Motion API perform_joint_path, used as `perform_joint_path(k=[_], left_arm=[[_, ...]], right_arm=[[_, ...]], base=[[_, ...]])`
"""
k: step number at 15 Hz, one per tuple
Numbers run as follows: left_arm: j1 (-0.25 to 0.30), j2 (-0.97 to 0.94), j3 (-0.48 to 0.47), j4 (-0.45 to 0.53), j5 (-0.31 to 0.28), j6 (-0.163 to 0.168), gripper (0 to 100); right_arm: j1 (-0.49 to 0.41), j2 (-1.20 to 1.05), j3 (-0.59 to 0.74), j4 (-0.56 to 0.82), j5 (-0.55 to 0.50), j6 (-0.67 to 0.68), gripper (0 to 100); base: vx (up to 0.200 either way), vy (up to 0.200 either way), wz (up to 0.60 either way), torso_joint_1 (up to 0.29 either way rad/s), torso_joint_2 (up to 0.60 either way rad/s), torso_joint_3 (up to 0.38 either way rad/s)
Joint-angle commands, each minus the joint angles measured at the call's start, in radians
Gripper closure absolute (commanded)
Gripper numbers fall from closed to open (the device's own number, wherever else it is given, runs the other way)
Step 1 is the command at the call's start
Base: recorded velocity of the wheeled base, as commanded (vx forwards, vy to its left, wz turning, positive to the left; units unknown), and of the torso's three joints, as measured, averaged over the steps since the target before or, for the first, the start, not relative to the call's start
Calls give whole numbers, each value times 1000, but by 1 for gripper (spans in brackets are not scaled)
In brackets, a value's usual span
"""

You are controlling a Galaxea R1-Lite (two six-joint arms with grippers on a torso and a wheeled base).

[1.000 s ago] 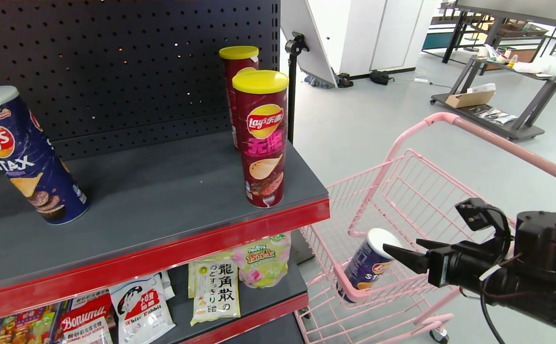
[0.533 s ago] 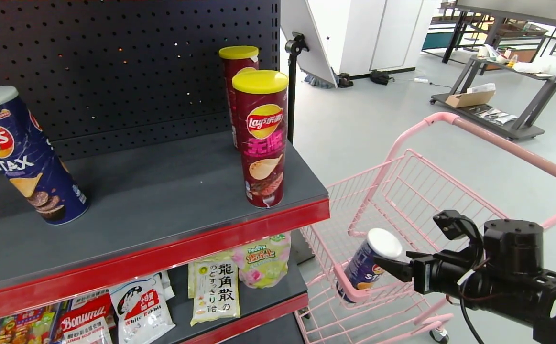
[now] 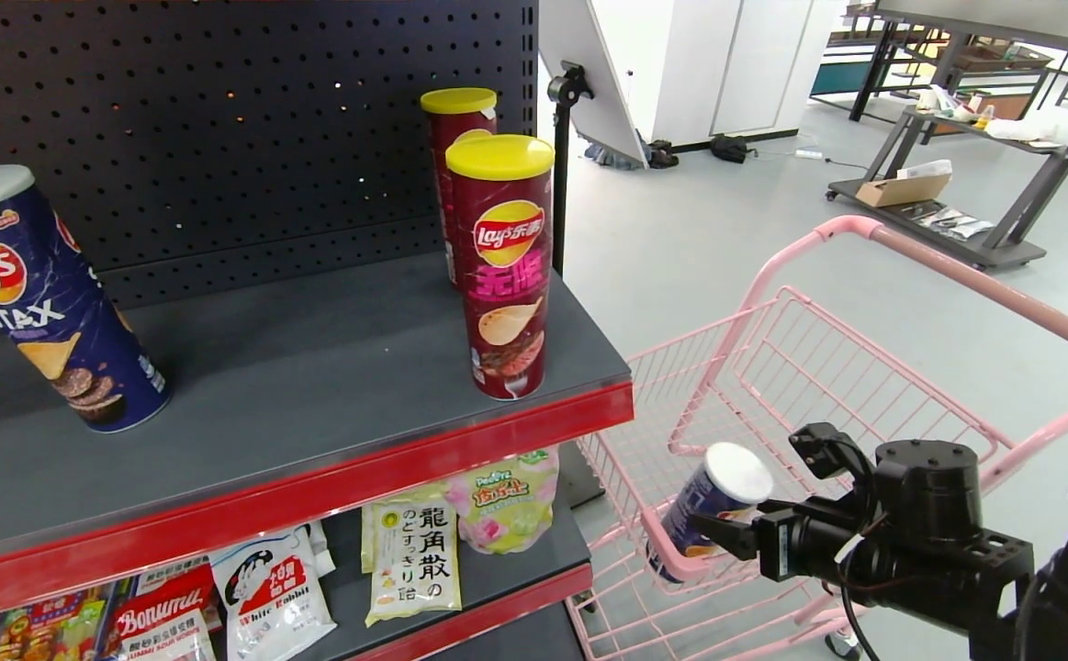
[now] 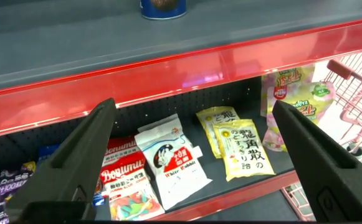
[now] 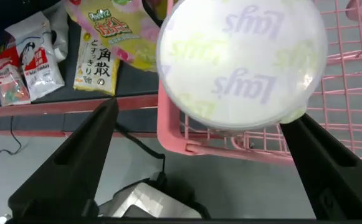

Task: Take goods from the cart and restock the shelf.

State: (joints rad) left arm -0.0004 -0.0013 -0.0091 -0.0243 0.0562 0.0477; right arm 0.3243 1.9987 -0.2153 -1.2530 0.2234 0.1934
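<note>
- The right hand point(image 3: 726, 519) has come down and leftward since the earlier frames, from right of the white lid to the top of the dark blue crisp tube with a white lid point(image 3: 715, 500); nothing on the shelf has shifted
- That tube leans in the near left corner of the pink wire shopping cart point(image 3: 864, 303), lid up, its body against the pink rim
- The right hand is spread wide, one finger on each side of the lid, apparently not yet touching it
- The step in hand, as I judge it, is taking hold of the tube: the hand should pass the lid so its fingers close on the cardboard body, keep off the wire, press lightly, then lift along the tube's lean
- The left hand point(image 4: 193, 106) hangs open before the red-edged dark grey shelf point(image 3: 313, 367), near the snack packets point(image 4: 168, 165) on the lower level
- On the top board stand two maroon tubes with yellow lids point(image 3: 504, 266) at right and another blue tube point(image 3: 47, 303) far left, with room between
</note>
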Motion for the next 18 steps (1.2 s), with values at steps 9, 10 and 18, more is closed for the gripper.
perform_joint_path(k=[9, 10, 18], left_arm=[[0, 1, 0, 0, -1, 0, 0], [0, 1, 0, 0, -1, 0, 0], [0, 1, 0, 0, 5, 4, 0]], right_arm=[[-4, 195, -19, -212, -7, 1, 0], [-5, 204, -27, -217, -7, 0, 0], [-11, 221, -85, -217, -7, 0, 100]], base=[[0, 0, 0, 0, 0, 0], [0, 0, 0, 0, 0, 0], [0, 0, 0, 0, 0, 0]])
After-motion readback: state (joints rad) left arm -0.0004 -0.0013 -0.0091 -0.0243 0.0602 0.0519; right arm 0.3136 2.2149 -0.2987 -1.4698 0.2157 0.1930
